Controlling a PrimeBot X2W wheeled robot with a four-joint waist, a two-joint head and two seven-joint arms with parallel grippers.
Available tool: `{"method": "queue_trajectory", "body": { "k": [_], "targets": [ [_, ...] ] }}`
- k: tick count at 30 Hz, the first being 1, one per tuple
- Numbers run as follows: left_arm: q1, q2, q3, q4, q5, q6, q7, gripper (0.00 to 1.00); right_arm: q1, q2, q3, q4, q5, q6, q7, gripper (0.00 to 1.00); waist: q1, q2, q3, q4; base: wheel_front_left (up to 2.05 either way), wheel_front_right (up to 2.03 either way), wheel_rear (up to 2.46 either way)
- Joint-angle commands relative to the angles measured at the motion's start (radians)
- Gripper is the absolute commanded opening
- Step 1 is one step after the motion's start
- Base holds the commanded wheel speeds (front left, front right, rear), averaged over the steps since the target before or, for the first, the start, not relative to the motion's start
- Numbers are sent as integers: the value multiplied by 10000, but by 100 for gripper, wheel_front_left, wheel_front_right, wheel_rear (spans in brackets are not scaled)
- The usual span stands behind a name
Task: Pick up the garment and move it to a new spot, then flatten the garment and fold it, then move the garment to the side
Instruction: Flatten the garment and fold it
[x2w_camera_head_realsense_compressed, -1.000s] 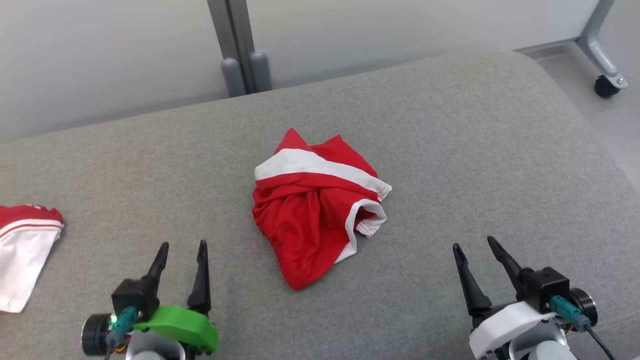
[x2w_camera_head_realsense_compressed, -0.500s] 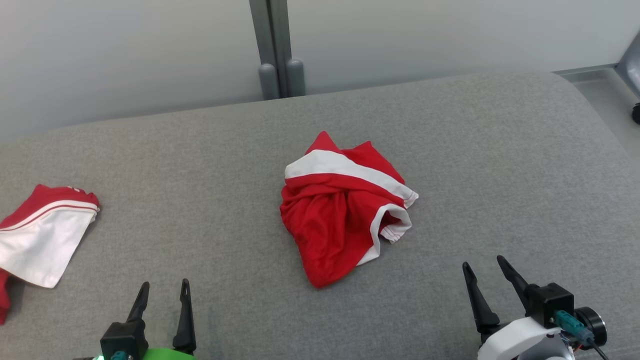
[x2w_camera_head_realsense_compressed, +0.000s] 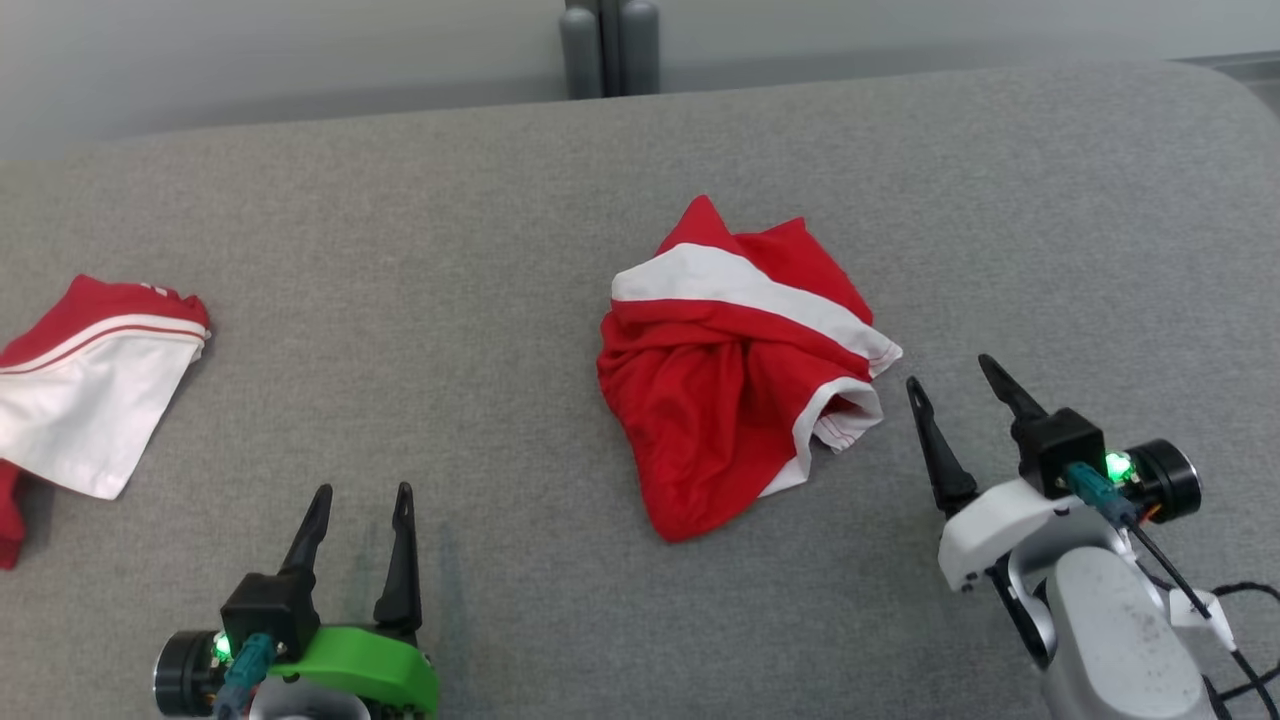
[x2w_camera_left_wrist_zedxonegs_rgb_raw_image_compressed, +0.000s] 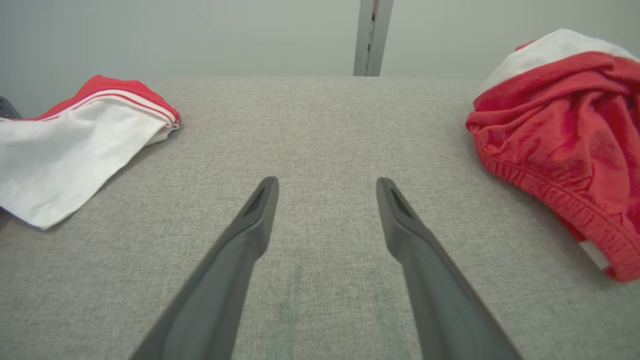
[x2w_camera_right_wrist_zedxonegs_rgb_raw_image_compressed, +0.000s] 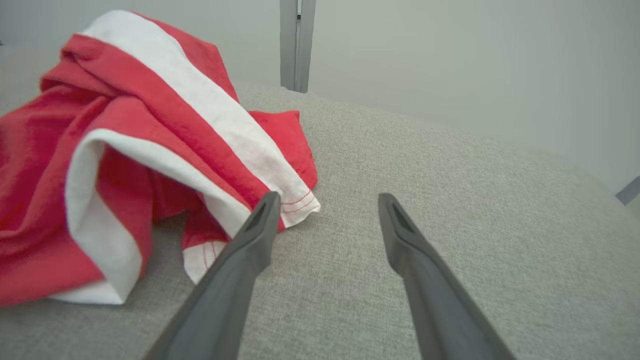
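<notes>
- At the far left of the grey woven cushion surface (x2w_camera_head_realsense_compressed: 450, 250): a spare red-and-white cloth piece (x2w_camera_head_realsense_compressed: 90, 400), lying flat. Probably not the target.
- Lower left: left gripper (x2w_camera_head_realsense_compressed: 364, 490) on a green mount, fingers spread, holding nothing, well apart from the target.
- Centre: crumpled red garment with a white band and white hem (x2w_camera_head_realsense_compressed: 735, 370), heaped on the cushion.
- Handling guess: light, soft and floppy, so it will sag when lifted. Pinch the raised white hem on its right side.
- Right: right gripper (x2w_camera_head_realsense_compressed: 948, 372) on a white mount, fingers spread and empty, just beside that hem.

Far-left garment (x2w_camera_head_realsense_compressed: 90, 400) partly off-frame, perhaps shorts.
</notes>
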Motion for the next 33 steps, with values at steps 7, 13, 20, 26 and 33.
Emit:
{"method": "queue_trajectory", "body": {
  "k": [7, 13, 20, 26, 33],
  "targets": [
    [-643, 9, -291, 23, -192, -66, -2, 100, -1235, -41, -506, 1403, -1101, -10, -9, 100, 0, 0, 996, 930, 0, 0, 0],
    [-850, 10, -290, 60, -281, -82, -2, 100, -1635, -44, -638, 1925, -1311, -10, -9, 73, 0, 0, 1203, 1127, 0, 0, 0],
    [-764, 10, -425, 159, -469, -79, -2, 100, -1754, -44, -760, 1706, -1245, -10, -12, 0, 0, 0, 984, 1272, 0, 0, 0],
    [-567, 10, -454, 241, -529, -80, -2, 100, -2395, -99, 379, 163, -830, -10, -18, 0, 0, 0, 598, 1355, 0, 0, 0],
    [-322, 9, -435, 434, -311, -81, -2, 100, -4898, -63, 3361, -931, 268, -12, -18, 0, 0, 0, 82, 1512, 0, 0, 0]
  ]
}}
